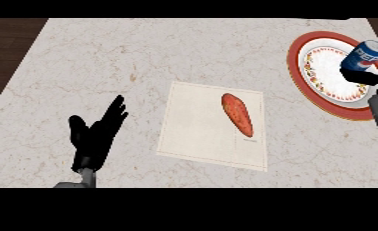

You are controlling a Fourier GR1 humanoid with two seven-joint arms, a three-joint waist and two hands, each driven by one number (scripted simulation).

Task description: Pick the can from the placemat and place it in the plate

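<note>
Can point(363, 55), blue and white with a red mark, sits at the far right of the head view, tilted, its silver top toward the far right corner. It is held over the plate point(310, 82), above the plate's right half; whether its base touches the plate's surface cannot be told. Right hand point(362, 76) comes in from the right edge and is curled round the can's near side, with only part of the black hand showing, the rest cut off by the view's edge. The plate is round, with a broad red rim and a white centre ringed by a small coloured pattern, and it lies on the counter point(111, 60) at the right, partly past the view's right edge. Left of the plate and nearer the middle lies the placemat point(192, 125), a pale square with a thin stitched border, flat on the counter and apart from the plate. On the placemat's right half lies an orange-red sweet potato point(238, 114), long and tapered, running from far to near. Left hand point(96, 137) shows at the near left, well apart from the placemat, resting open with fingers straight and pointing to the far side, holding nothing. The counter is light marble with faint veins; a dark wooden strip point(18, 45) shows along its far left.
</note>
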